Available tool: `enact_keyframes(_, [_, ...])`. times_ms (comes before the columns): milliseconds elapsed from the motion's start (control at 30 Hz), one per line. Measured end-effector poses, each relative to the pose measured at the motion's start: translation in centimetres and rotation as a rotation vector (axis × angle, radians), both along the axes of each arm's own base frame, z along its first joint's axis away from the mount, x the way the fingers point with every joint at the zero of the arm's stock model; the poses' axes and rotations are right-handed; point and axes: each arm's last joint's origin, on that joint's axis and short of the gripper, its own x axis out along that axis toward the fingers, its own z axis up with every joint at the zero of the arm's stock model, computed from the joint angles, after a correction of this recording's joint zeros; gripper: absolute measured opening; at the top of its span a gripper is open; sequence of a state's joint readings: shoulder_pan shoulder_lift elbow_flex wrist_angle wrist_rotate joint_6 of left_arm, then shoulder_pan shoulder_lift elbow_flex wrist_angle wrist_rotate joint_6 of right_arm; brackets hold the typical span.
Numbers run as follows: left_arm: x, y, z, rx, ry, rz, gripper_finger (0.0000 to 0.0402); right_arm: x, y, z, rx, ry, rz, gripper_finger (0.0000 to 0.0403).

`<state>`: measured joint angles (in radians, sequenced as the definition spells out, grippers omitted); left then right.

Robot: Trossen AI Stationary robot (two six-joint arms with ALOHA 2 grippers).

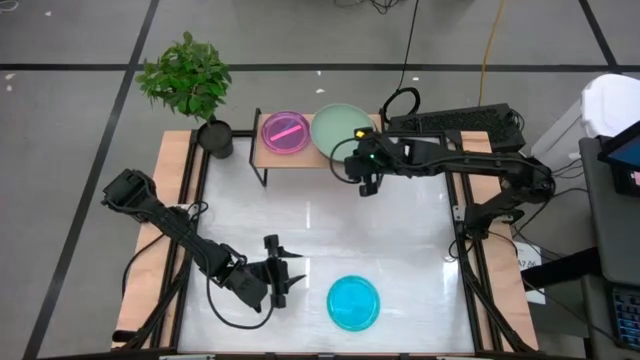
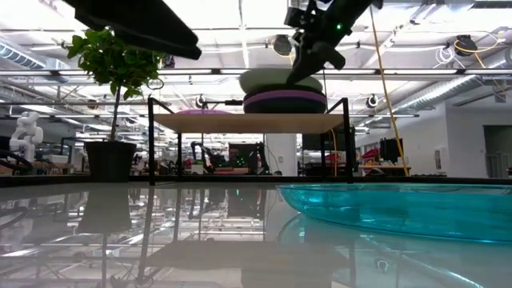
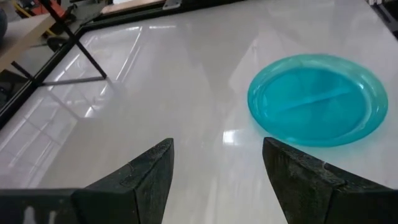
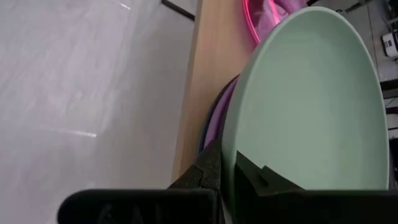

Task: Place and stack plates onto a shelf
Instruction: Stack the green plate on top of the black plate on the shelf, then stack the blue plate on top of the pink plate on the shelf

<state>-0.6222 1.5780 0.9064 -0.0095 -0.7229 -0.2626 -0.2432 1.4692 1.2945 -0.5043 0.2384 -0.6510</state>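
**Over the shelf's right half: the green plate tilted above its stack**

At the shelf (image 1: 300, 158), we saw the right gripper (image 1: 366, 172) closed on the near rim of the sage green plate (image 1: 338, 128). That plate sat tilted, its held edge raised, over the purple plate (image 2: 285, 102) on the shelf's right half. We judged that the release turned on this tilt: the plate's far edge lay toward the stack, the gripper toward the tabletop (image 1: 400, 240). A pink plate (image 1: 286, 132) occupied the shelf's left half. The left gripper (image 1: 281, 272), fingers spread and empty, hovered low at the front. The cyan plate (image 1: 354, 302) lay just to its right, far nearer this arm.
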Motion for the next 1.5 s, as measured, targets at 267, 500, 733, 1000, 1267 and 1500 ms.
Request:
enact_keyframes(267, [-0.1, 0.1, -0.2, 0.004, 0.021, 0.008, 0.025, 0.1, -0.1, -0.2, -0.011, 0.009, -0.024, 0.0002])
enact_keyframes(500, [-0.1, 0.1, -0.2, -0.009, 0.019, 0.016, 0.025, -0.1, -0.1, -0.3, 0.005, 0.017, -0.041, 0.0002])
enact_keyframes(733, [-0.1, 0.1, -0.2, -0.012, 0.019, 0.018, 0.025, -0.1, -0.2, -0.3, 0.003, 0.016, -0.076, 0.0013])
enact_keyframes(1000, [-0.1, 0.1, -0.2, -0.013, 0.019, 0.018, 0.025, -0.1, -0.2, -0.3, 0.008, 0.01, -0.083, 0.0054])
enact_keyframes(1267, [-0.1, 0.0, -0.3, -0.027, 0.028, 0.001, 0.025, -0.2, 0.0, 0.2, 0.019, -0.037, -0.096, 0.0087])
enact_keyframes(1500, [-0.2, 0.0, -0.3, -0.033, 0.03, 0.002, 0.025, -1.0, 0.5, 1.4, 0.044, -0.095, -0.116, 0.0119])
